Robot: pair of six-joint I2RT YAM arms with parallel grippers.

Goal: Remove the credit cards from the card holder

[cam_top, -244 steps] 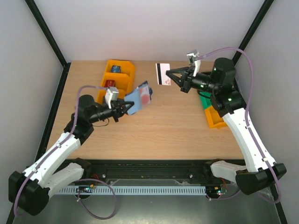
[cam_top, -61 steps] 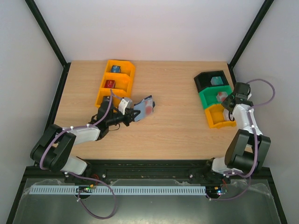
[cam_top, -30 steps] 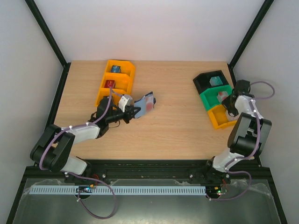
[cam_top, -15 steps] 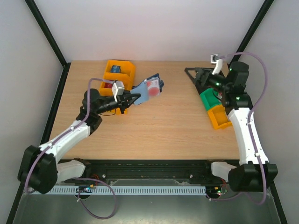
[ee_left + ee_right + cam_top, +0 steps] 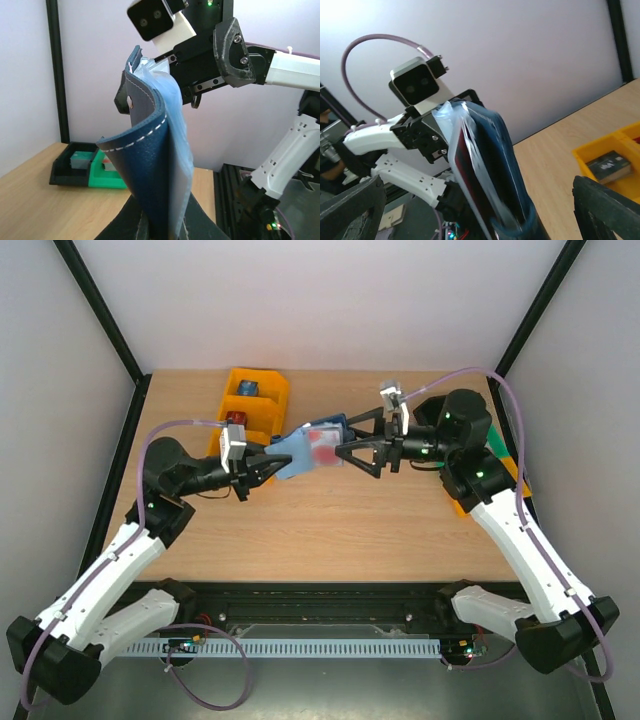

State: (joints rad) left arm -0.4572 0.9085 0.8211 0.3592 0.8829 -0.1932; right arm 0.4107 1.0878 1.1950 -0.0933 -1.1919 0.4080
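The left gripper (image 5: 268, 467) is clenched on the lower edge of the small dark navy folding card holder (image 5: 308, 445), lighter blue inside. It holds the card holder in the air above the pale wooden worktop (image 5: 350, 530), between the two arms and near the yellow plastic three-compartment bin (image 5: 250, 410). In the left wrist view the card holder stands roughly upright out of the gripper, its stitched navy cover curled open and a translucent pale-blue sleeve showing on the inner side. The right gripper (image 5: 348, 443) is released, jaws spread wide, grasping nothing. It faces the free end of the card holder with a finger to either side; whether either finger touches it cannot be told. The right wrist view shows a thin red plastic credit card (image 5: 464, 167) seated edge-on inside the sleeve; whether more cards lie behind it cannot be told. No card is seen loose on the worktop. The bin compartments hold small blue and red items, too small to identify. Judgement: the card holder is presented and open, but the visible card is not yet gripped or drawn. Outstanding: close the right gripper on the exposed card edge, draw it clear along the sleeve against the left gripper's hold, set it down, and repeat for any others. Risk: the soft cover flexes, and the jaws could pinch sleeve and card together.
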